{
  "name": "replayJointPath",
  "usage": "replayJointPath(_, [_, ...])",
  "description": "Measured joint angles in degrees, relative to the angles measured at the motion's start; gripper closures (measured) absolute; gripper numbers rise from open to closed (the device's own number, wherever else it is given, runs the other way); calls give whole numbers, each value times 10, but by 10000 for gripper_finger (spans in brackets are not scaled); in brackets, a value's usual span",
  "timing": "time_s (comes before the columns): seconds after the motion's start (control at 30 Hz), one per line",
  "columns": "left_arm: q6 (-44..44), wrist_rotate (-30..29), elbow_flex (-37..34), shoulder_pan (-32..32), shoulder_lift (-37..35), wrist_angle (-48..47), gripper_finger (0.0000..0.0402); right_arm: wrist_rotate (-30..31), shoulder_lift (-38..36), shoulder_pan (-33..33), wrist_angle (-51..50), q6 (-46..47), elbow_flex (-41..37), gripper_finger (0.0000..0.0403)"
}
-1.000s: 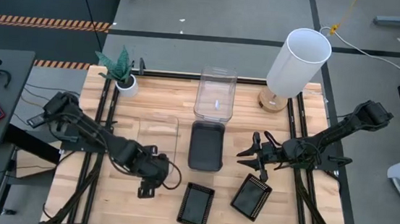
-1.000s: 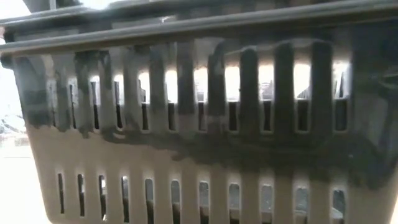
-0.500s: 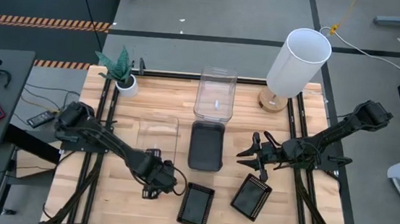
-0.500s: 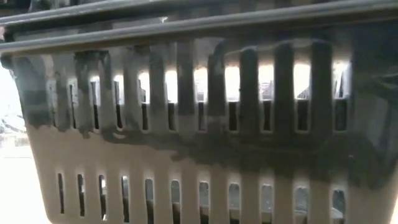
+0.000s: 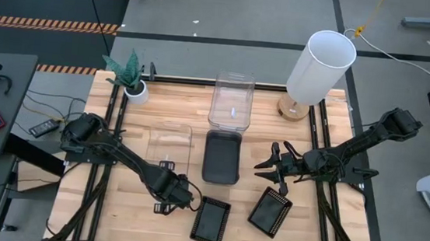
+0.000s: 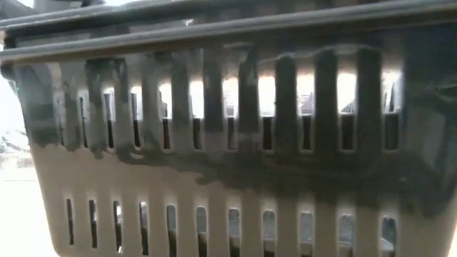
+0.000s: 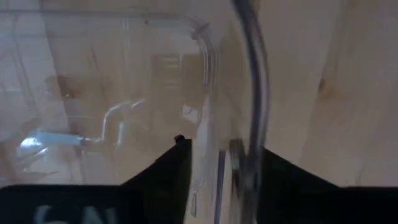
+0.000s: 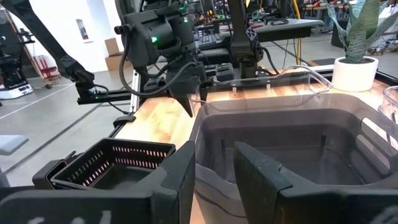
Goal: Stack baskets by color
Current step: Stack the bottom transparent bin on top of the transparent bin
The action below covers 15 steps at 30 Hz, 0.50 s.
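Note:
A clear basket (image 5: 170, 142) stands on the table left of centre, and my left gripper (image 5: 171, 193) is down on its near wall, closing on it. A second clear basket (image 5: 230, 102) stands at the far middle, with a dark grey basket (image 5: 221, 157) just in front of it. Two black mesh trays (image 5: 210, 220) (image 5: 270, 213) lie near the front edge. My right gripper (image 5: 271, 171) hangs level and open beside the grey basket (image 8: 292, 143), holding nothing. A dark slotted basket wall (image 6: 228, 143) fills the low view. My left gripper (image 7: 224, 168) is closing on the clear basket's near wall at its rim (image 7: 249, 124), toward the right-hand end of that wall. One finger (image 7: 177, 165) stands inside the basket and one outside. The fingers come from above, pointing down. The basket rests flat on the table.
A tall white lamp (image 5: 321, 67) stands at the far right and a small potted plant (image 5: 131, 74) at the far left. Dark rails (image 5: 113, 127) run along both sides of the table. Bare wood shows near the front left corner.
My left gripper has come down onto the clear basket's near wall, shifting a little toward the table's right edge. The baskets and my right arm have kept still.

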Motion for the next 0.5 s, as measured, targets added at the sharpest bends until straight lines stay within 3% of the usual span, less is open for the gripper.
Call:
replayJointPath(0.23, [-4,-4,0,7,1,-10,381,0,0,0,0,-2,0,289])
replayJointPath(0.5, [6,-24,2,20,-3,-68,395,0,0,0,0,-2,0,289])
